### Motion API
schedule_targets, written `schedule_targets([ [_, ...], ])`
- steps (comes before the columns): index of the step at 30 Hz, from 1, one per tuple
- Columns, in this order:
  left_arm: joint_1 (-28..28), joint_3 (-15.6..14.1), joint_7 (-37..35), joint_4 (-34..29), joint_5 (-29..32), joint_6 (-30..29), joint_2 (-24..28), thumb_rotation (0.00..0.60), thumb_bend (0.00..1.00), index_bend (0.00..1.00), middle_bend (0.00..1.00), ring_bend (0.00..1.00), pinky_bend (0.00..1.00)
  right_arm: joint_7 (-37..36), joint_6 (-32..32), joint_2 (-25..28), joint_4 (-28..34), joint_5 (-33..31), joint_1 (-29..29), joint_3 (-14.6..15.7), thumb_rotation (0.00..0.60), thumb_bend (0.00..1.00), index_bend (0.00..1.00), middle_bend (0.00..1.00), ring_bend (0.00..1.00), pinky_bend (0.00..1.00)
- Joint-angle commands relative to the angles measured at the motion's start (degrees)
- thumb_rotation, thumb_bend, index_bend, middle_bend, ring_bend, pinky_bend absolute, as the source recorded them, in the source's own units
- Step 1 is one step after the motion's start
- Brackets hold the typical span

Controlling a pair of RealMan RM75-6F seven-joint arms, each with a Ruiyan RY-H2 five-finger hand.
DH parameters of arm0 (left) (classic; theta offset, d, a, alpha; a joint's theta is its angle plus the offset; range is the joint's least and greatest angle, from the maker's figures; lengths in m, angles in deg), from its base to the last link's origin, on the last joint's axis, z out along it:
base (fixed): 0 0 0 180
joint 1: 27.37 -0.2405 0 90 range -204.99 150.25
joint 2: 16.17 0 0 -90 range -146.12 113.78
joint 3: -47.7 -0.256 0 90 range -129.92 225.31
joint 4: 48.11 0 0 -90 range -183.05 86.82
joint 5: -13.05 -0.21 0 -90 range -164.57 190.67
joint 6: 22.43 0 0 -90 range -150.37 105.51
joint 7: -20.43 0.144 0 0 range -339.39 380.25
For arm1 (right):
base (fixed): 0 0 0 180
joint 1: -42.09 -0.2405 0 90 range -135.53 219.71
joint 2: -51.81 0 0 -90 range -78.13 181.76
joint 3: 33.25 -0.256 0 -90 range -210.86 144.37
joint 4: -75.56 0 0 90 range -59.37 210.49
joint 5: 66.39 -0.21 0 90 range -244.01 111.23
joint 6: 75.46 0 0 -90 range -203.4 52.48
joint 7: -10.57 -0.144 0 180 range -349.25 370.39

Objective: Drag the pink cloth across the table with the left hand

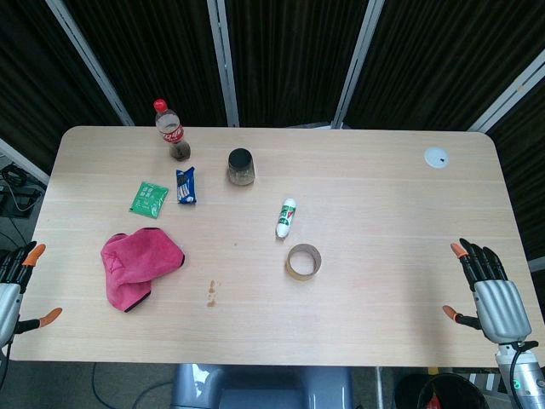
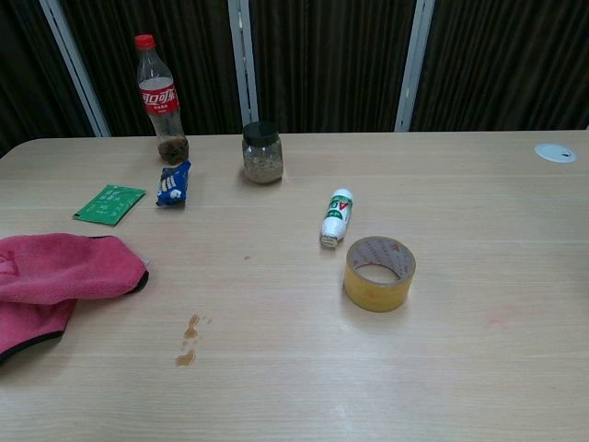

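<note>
Pink cloth (image 1: 136,268) lies bunched lower left for dragging; our left hand (image 1: 15,285) and right hand (image 1: 490,294) wait spread, empty.

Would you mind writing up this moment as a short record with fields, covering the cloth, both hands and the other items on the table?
cloth: pink cloth lies crumpled near the table's left edge, untouched
left hand: left hand at the table's left edge, fingers apart, holding nothing
right hand: right hand at the right edge, fingers apart, holding nothing
stain: brown spill right of the cloth
middle: tape roll; white bottle lying on its side
far side: cola bottle, jar, blue packet, green packet
</note>
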Motion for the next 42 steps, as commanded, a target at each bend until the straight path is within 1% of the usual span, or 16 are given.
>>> schedule_targets([
  [1, 0.0, 0.0, 0.1, 0.0, 0.0, 0.1, 0.0, 0.6, 0.0, 0.0, 0.0, 0.0, 0.0, 0.0, 0.0, 0.0, -0.1, 0.1, 0.0, 0.0, 0.6, 0.0, 0.0, 0.0, 0.0, 0.0],
  [13, 0.3, -0.4, 1.6, -0.7, 1.0, 1.6, 0.2, 0.6, 0.0, 0.0, 0.0, 0.0, 0.0, 0.2, -0.4, 0.2, 0.2, -0.2, -0.1, 0.1, 0.6, 0.0, 0.0, 0.0, 0.0, 0.0],
  [19, 1.8, -0.1, 4.0, -3.9, 5.7, 6.7, 0.7, 0.6, 0.0, 0.0, 0.0, 0.0, 0.0, 0.3, -0.7, 0.1, 0.3, -0.3, -0.2, 0.1, 0.6, 0.0, 0.0, 0.0, 0.0, 0.0],
  [22, 3.5, 0.8, 7.3, -5.2, 9.3, 9.7, 0.1, 0.6, 0.0, 0.0, 0.0, 0.0, 0.0, 0.1, -0.9, 0.0, 0.3, -0.3, -0.4, 0.1, 0.6, 0.0, 0.0, 0.0, 0.0, 0.0],
  [24, 4.2, 1.3, 9.3, -5.5, 11.1, 10.6, -0.5, 0.6, 0.0, 0.0, 0.0, 0.0, 0.0, 0.0, -1.1, 0.0, 0.3, -0.3, -0.4, 0.1, 0.6, 0.0, 0.0, 0.0, 0.0, 0.0],
  [28, 6.9, 3.5, 16.5, -5.6, 17.5, 13.0, -3.7, 0.6, 0.0, 0.0, 0.0, 0.0, 0.0, -0.6, -1.1, 0.1, 0.2, -0.1, -0.5, 0.2, 0.6, 0.0, 0.0, 0.0, 0.0, 0.0],
  [32, 9.1, 5.1, 22.8, -4.1, 21.7, 12.9, -7.6, 0.6, 0.0, 0.0, 0.0, 0.0, 0.0, -0.7, -1.1, 0.0, 0.3, 0.2, -0.6, 0.3, 0.6, 0.0, 0.0, 0.0, 0.0, 0.0],
  [35, 10.0, 5.7, 25.0, -3.5, 23.6, 13.2, -9.2, 0.6, 0.0, 0.0, 0.0, 0.0, 0.0, -0.8, -1.1, 0.1, 0.3, 0.1, -0.5, 0.3, 0.6, 0.0, 0.0, 0.0, 0.0, 0.0],
  [40, 12.4, 7.0, 29.2, -2.2, 28.7, 14.2, -12.8, 0.6, 0.0, 0.0, 0.0, 0.0, 0.0, -1.2, -1.3, 0.1, 0.4, -0.1, -0.6, 0.3, 0.6, 0.0, 0.0, 0.0, 0.0, 0.0],
  [42, 13.9, 7.7, 31.1, -1.1, 31.3, 15.1, -15.1, 0.6, 0.0, 0.0, 0.0, 0.0, 0.0, -1.4, -1.5, 0.1, 0.4, -0.1, -0.7, 0.3, 0.6, 0.0, 0.0, 0.0, 0.0, 0.0],
])
